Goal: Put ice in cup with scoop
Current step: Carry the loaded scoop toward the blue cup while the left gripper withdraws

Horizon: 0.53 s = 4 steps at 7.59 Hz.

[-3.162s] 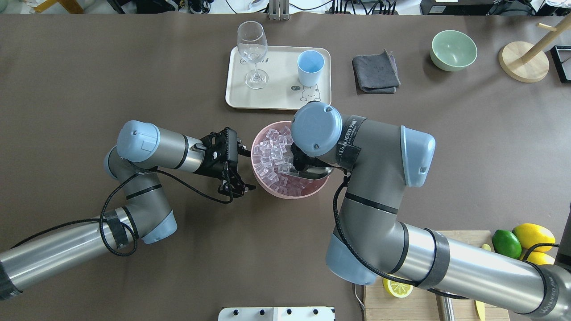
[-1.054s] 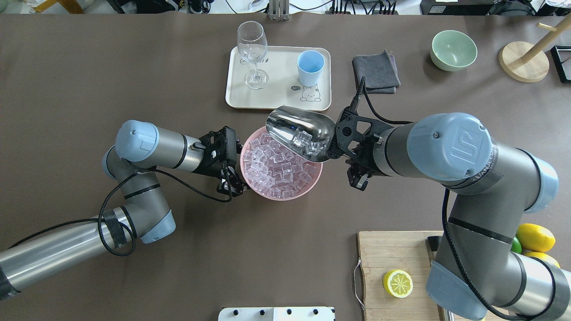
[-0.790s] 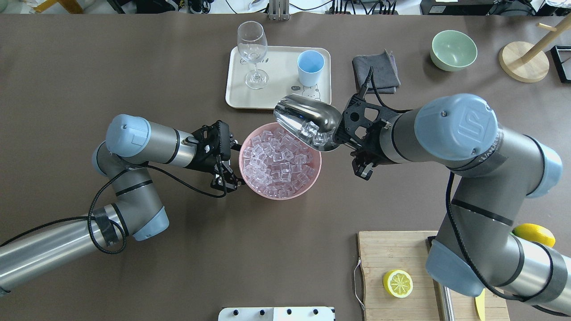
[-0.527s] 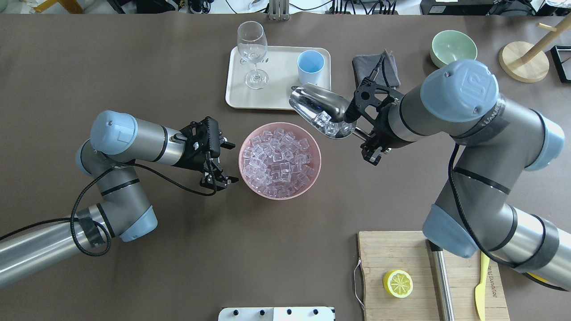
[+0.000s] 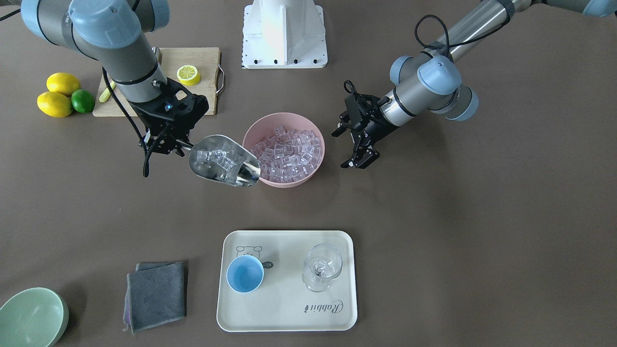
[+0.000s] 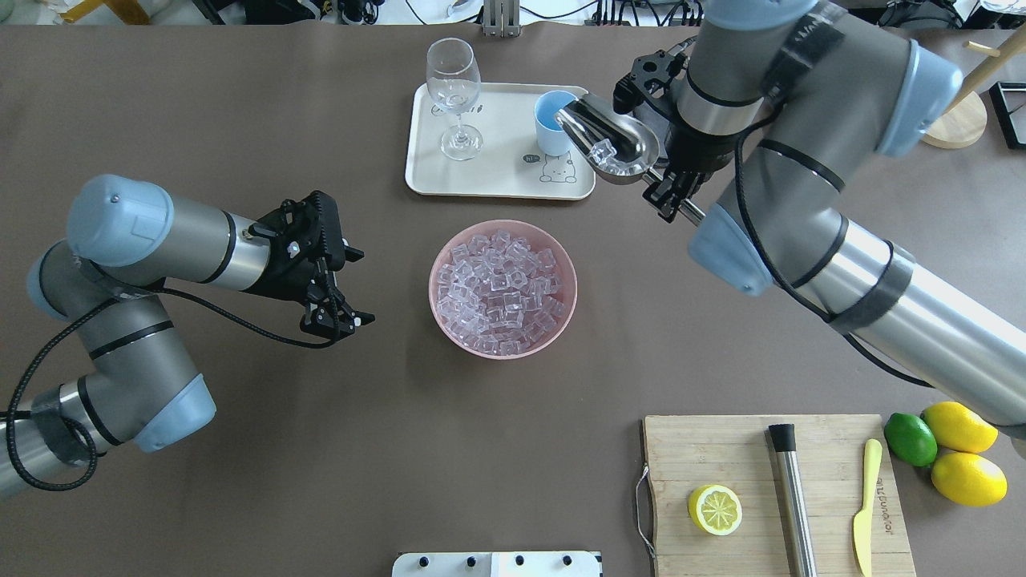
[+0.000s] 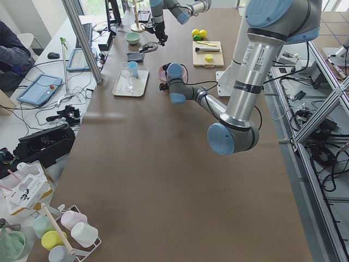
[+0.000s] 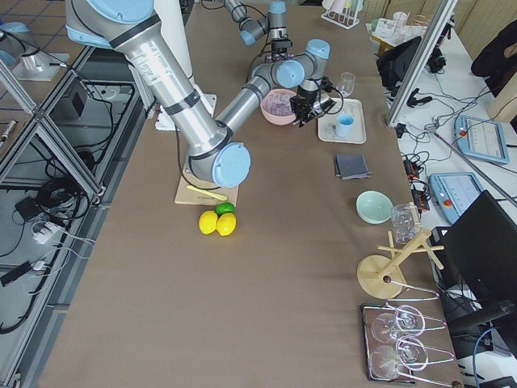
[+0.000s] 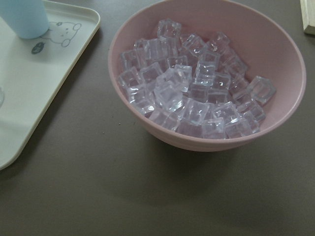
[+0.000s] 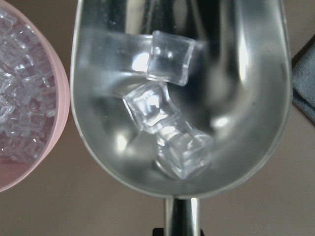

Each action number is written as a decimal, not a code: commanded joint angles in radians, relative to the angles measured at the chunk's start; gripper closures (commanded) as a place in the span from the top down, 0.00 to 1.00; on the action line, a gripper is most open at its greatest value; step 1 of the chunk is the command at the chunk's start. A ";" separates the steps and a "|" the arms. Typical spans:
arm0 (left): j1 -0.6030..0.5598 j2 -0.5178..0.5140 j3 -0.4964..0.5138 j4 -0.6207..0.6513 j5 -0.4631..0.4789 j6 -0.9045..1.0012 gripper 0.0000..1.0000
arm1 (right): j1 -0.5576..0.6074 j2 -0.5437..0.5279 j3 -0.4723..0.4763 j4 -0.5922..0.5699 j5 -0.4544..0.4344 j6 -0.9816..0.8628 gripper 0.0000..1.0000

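My right gripper [image 6: 668, 189] is shut on the handle of the steel scoop [image 6: 609, 144], which carries three ice cubes [image 10: 150, 105] in its trough. In the overhead view the scoop's mouth reaches the rim of the light blue cup [image 6: 549, 120] on the tray. The front-facing view shows the scoop [image 5: 224, 161] beside the pink bowl [image 5: 284, 183], apart from the cup [image 5: 245, 273]. The pink bowl [image 6: 434, 288] is heaped with ice [image 6: 503, 288]. My left gripper [image 6: 357, 287] hangs open and empty, left of the bowl and apart from it.
A cream tray [image 6: 497, 172] holds the cup and a clear wine glass [image 6: 453, 88]. A cutting board [image 6: 721, 449] at the front right carries a lemon half [image 6: 715, 509], a steel cylinder [image 6: 789, 497] and a yellow knife [image 6: 866, 505]. A grey cloth [image 5: 156, 294] and green bowl [image 5: 31, 318] lie beyond.
My right arm lifted the scoop with ice out of the pink bowl and carried it toward the tray and cup. My left gripper drew back from the bowl's rim to the left.
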 commanded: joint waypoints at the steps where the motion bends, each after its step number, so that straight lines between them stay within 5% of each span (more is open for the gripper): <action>1: -0.081 0.033 -0.163 0.295 0.001 -0.001 0.98 | 0.058 0.215 -0.246 -0.235 0.074 -0.002 0.00; 4: -0.191 0.016 -0.189 0.674 0.010 0.002 0.98 | 0.064 0.425 -0.546 -0.395 0.076 -0.087 0.00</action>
